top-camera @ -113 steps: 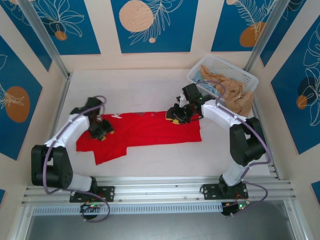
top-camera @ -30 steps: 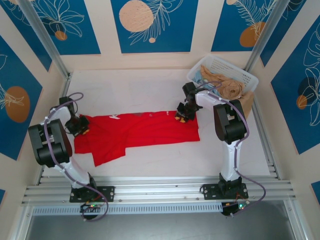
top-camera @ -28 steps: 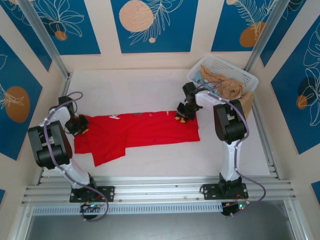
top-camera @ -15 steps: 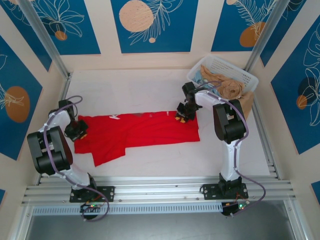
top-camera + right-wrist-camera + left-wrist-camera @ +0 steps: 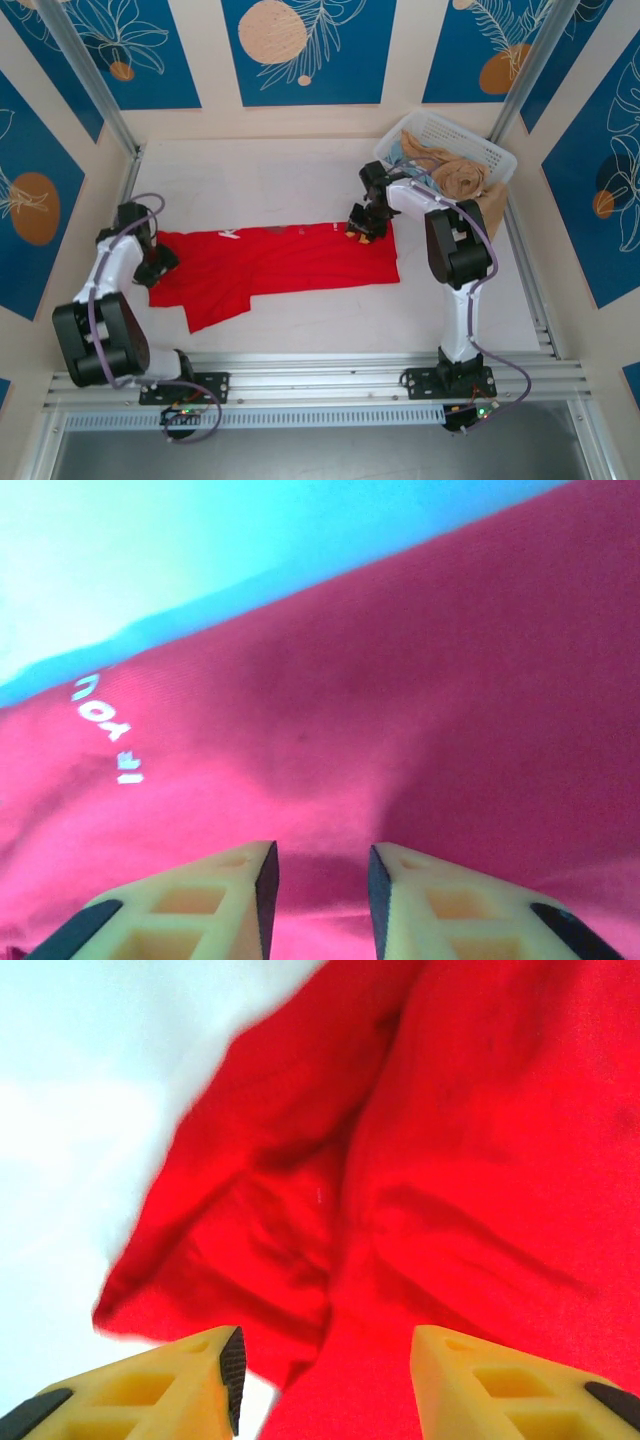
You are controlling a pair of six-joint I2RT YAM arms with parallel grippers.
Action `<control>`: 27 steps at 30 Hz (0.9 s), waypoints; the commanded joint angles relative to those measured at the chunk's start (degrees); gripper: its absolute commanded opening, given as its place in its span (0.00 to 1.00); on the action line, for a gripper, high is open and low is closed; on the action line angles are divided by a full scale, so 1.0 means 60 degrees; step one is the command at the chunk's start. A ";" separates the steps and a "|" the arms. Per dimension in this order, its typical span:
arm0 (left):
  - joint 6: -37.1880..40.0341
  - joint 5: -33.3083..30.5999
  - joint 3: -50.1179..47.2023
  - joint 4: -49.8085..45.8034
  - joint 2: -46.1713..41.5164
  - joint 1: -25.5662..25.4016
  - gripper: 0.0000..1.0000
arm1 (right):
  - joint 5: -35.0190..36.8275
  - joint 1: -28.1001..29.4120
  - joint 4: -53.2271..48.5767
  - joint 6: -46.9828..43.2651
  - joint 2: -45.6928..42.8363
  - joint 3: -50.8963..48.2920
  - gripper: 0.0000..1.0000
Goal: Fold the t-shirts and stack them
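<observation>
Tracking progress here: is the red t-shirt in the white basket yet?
No, the red t-shirt lies spread on the table, apart from the white basket.

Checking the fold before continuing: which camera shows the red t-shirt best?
Top external: nearly the whole t-shirt shows, laid out on the table. Left wrist gives a rumpled edge; right wrist, flat cloth with white lettering.

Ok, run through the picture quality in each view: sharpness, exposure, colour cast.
Top external: sharp and evenly lit with soft shadows; the t-shirt reads bright red. Left wrist: the t-shirt looks soft and smeared, and the table is washed out to pale white. Right wrist: cyan cast on the table, t-shirt shifted towards crimson, white lettering blurry.
</observation>
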 commanded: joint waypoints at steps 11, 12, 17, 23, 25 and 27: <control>-0.2967 -0.0246 -0.2660 -0.0590 -0.3722 -0.1132 0.51 | -0.1144 0.0693 0.0557 -0.0184 -0.2791 -0.0517 0.37; -0.2712 -0.0312 -0.2497 -0.0296 -0.3665 -0.1002 0.51 | -0.1207 0.0701 0.0634 -0.0206 -0.2854 -0.0616 0.37; -0.0739 0.0520 -0.1885 0.1404 -0.2175 -0.0072 0.42 | -0.1570 0.0548 0.0959 -0.0345 -0.2960 -0.1090 0.36; 0.0691 0.0910 -0.1208 0.2061 -0.0483 0.0117 0.32 | -0.1999 0.0350 0.1330 -0.0357 -0.3137 -0.1490 0.35; 0.0980 0.0955 -0.1087 0.2084 -0.0144 0.0131 0.31 | -0.2183 0.0325 0.1498 -0.0354 -0.3234 -0.1632 0.35; 0.1208 0.0866 -0.0952 0.1893 0.0157 0.0140 0.29 | -0.2476 0.0312 0.1766 -0.0318 -0.3333 -0.1782 0.35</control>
